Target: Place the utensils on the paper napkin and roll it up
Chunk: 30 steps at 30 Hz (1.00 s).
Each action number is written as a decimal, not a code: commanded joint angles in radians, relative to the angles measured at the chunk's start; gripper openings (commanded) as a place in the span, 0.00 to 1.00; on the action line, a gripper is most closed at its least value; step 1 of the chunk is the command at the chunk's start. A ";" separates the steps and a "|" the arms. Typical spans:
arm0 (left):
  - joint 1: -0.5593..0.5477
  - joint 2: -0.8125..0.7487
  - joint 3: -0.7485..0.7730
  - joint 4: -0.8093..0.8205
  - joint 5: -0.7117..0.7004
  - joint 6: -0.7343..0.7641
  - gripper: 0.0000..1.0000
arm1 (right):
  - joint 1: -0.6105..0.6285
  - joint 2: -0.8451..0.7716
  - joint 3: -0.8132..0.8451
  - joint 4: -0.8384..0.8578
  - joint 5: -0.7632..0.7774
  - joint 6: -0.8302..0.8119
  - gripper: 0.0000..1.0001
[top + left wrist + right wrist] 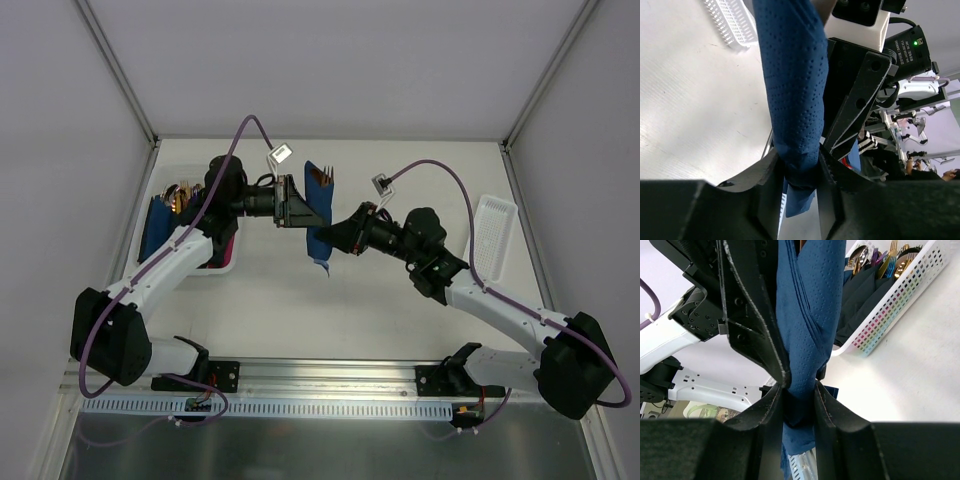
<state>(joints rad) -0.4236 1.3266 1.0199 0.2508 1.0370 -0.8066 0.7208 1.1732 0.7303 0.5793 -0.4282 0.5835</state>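
Note:
The navy blue paper napkin is rolled into a tube and held above the table's middle by both grippers. Gold-bronze utensil tips stick out of its far end; the rest is hidden in the roll. My left gripper is shut on the roll from the left, and my right gripper is shut on it nearer its near end. In the left wrist view the roll runs up from my shut gripper. In the right wrist view the roll rises from my shut gripper.
A white basket at the left holds more gold utensils, navy napkins and a magenta one; it also shows in the right wrist view. A white perforated tray lies at the right. Walls enclose the table's back and sides.

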 commanded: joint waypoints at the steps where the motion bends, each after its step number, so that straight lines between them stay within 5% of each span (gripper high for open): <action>1: -0.001 -0.004 -0.015 0.039 0.055 -0.025 0.27 | 0.003 -0.003 0.055 0.050 0.019 -0.024 0.00; 7: 0.000 -0.009 0.005 -0.020 0.058 0.013 0.00 | 0.003 -0.007 0.072 -0.001 0.025 -0.050 0.00; 11: 0.003 -0.010 0.040 -0.112 0.057 0.087 0.00 | 0.003 -0.017 0.086 -0.062 0.040 -0.071 0.08; 15: 0.014 -0.024 0.054 -0.168 0.054 0.165 0.00 | 0.003 -0.035 0.089 -0.102 0.063 -0.082 0.40; 17: 0.020 -0.033 0.054 -0.182 0.054 0.179 0.00 | 0.000 -0.041 0.092 -0.125 0.069 -0.088 0.48; 30: 0.101 -0.052 0.078 -0.264 0.067 0.251 0.00 | -0.024 -0.079 0.086 -0.185 0.074 -0.102 0.69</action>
<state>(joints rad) -0.3634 1.3060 1.0435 0.0097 1.0546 -0.6083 0.7044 1.1423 0.7761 0.3901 -0.3710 0.5068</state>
